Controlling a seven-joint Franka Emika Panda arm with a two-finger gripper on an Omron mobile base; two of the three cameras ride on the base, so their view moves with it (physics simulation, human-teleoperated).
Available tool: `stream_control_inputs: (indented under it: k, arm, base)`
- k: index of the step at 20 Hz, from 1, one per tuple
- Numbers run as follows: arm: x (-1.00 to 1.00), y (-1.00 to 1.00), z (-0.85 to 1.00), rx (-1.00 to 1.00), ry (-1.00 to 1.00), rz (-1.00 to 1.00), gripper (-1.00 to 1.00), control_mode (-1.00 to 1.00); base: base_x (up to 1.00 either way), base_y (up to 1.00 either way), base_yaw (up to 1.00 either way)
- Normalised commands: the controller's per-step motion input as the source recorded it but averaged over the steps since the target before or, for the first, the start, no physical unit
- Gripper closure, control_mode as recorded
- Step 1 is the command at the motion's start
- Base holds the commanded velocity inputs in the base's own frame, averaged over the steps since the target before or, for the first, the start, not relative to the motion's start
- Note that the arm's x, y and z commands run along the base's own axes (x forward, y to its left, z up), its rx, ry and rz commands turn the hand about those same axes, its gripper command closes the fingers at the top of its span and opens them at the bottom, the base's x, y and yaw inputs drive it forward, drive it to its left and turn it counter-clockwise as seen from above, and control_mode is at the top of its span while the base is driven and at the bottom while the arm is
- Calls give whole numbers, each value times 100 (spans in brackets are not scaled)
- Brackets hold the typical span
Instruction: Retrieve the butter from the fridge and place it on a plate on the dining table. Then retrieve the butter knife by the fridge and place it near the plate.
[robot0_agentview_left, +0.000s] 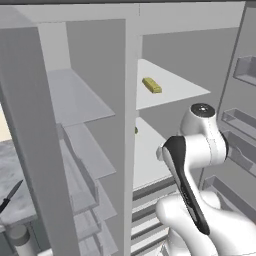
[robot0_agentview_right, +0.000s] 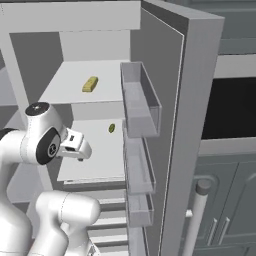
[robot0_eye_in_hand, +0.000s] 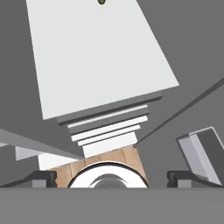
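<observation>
The fridge (robot0_agentview_left: 30, 125) stands open, its white shelves bare to me. The butter (robot0_agentview_left: 151, 85), a small yellow stick, lies on an upper shelf (robot0_agentview_right: 90, 84). My gripper (robot0_agentview_right: 80, 152) hangs in front of the shelf below it, well under the butter, pointing down. In the hand view its fingertips (robot0_eye_in_hand: 41, 178) stand wide apart at the bottom, so the gripper (robot0_eye_in_hand: 111, 179) is open and holds nothing. The butter knife (robot0_agentview_left: 10, 196), slim and dark, lies on a marble counter left of the fridge. The plate and the dining table are out of view.
A tiny olive-green lump (robot0_agentview_right: 111, 128) sits on the lower shelf (robot0_eye_in_hand: 100, 57). Clear door bins (robot0_agentview_right: 140, 100) line the open right door (robot0_agentview_right: 185, 100). Drawers (robot0_agentview_right: 112, 210) fill the fridge's bottom. Dark grey cabinets (robot0_agentview_right: 225, 200) stand to the right.
</observation>
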Motion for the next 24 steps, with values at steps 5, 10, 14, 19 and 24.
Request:
stream_control_inputs:
  k: [5, 10, 14, 19, 24]
  arm:
    - [0, 0, 0, 0, 0, 0, -100, 100]
    - [0, 0, 0, 0, 0, 0, -100, 100]
    - [0, 0, 0, 0, 0, 0, -100, 100]
    - [0, 0, 0, 0, 0, 0, -100, 100]
    - [0, 0, 2, 0, -13, 0, -100, -100]
  base:
    - [53, -36, 0]
    - [18, -8, 0]
    - [0, 0, 0]
    - [0, 0, 0]
    - [0, 0, 0]
